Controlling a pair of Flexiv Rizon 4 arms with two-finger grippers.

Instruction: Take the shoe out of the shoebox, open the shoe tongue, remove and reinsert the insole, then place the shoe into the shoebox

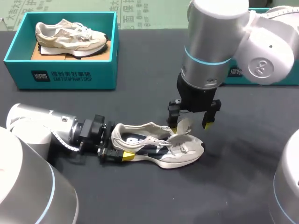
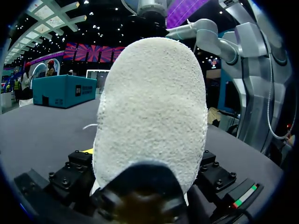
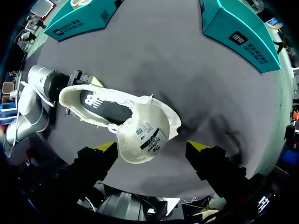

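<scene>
Two sneakers are seen in the head view. A cream and navy lace-up sneaker (image 1: pixel 159 144) is set on the dark grey table (image 1: pixel 140 84), well apart from the open teal cardboard shoebox (image 1: pixel 60 74), in which a second cream sneaker (image 1: pixel 70 37) is lying. The heel of the sneaker on the table is clamped by the left gripper (image 1: pixel 117 151). The right gripper (image 1: pixel 189 127) is held above the midfoot, fingers apart, with the raised cream tongue (image 1: pixel 183 125) between them.

In the left wrist view, the fuzzy cream heel (image 2: pixel 149 116) is seen gripped from both sides by the left gripper (image 2: pixel 145 183); the shoebox (image 2: pixel 60 91) is seen far ahead.

In the right wrist view, the tongue (image 3: pixel 145 135) is shown folded up between the spread fingers of the right gripper (image 3: pixel 152 148), not pinched by them. A dark insole (image 3: pixel 100 100) is visible inside the sneaker. A second teal box (image 3: pixel 238 35) is set farther off.
</scene>
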